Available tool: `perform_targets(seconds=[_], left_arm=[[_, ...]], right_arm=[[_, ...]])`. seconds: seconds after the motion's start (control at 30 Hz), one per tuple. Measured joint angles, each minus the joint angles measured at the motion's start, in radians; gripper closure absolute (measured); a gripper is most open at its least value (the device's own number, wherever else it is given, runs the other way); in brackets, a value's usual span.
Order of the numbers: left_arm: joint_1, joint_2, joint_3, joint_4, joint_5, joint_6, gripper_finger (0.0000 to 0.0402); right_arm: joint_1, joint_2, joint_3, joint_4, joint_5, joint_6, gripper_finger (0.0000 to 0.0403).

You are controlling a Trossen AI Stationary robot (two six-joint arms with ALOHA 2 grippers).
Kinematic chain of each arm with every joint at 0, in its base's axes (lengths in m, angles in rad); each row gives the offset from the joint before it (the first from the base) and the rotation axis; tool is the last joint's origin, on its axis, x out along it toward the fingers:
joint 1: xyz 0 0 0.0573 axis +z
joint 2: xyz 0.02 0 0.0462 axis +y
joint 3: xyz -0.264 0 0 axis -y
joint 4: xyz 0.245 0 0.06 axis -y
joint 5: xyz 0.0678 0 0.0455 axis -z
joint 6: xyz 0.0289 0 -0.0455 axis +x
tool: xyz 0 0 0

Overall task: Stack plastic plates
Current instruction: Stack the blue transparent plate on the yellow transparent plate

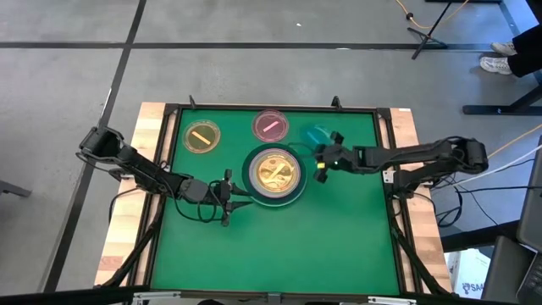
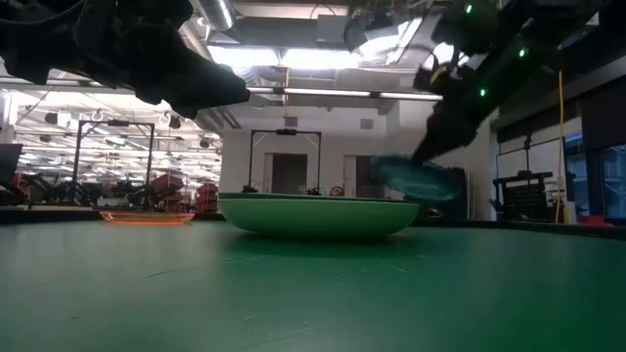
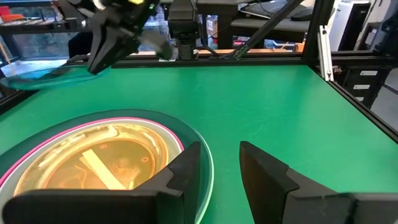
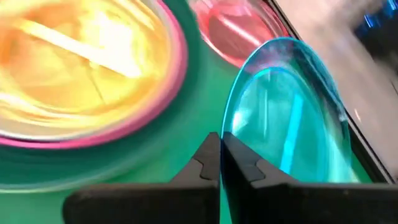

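Observation:
A stack of large plates (image 1: 273, 174) sits mid-table, green at the bottom, a hot pink rim above, a small yellow plate (image 3: 93, 163) on top. A small amber plate (image 1: 201, 136) and a small pink plate (image 1: 270, 126) lie by the far edge. My right gripper (image 1: 326, 158) is just right of the stack, shut on a small cyan plate (image 1: 318, 135). My left gripper (image 1: 229, 196) hovers open at the stack's left near side. My right gripper pinches the cyan plate's rim (image 4: 227, 134) between its two fingers, which slant down from the table's right side. The plate is lifted clear of the table and tilted, standing out beyond the fingertips (image 2: 416, 179).
A dark raised frame (image 1: 386, 152) borders the green mat, with wooden table edges (image 1: 127, 229) outside it. The mat's near half (image 1: 279, 246) lies bare. Stands and cables fill the room behind the table.

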Motion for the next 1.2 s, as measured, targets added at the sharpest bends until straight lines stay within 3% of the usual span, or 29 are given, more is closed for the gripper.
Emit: perform_targets(seconds=[0.33, 0.7, 0.9, 1.2], left_arm=[[0.000, 0.000, 0.000, -0.001, 0.000, 0.000, 0.0298], [-0.003, 0.000, 0.000, 0.014, -0.001, 0.008, 0.0298], [-0.039, -0.027, 0.000, 0.033, -0.002, 0.064, 0.0298], [-0.086, -0.071, 0.000, 0.002, -0.102, 0.115, 0.0298]], right_arm=[[0.165, 0.018, 0.048, 0.261, -0.134, -0.076, 0.0402], [0.229, 0.091, 0.049, 0.437, -0.307, -0.077, 0.0402], [0.228, 0.191, 0.048, 0.495, -0.267, -0.091, 0.0402], [0.228, 0.296, 0.049, 0.507, -0.195, -0.095, 0.0402]])
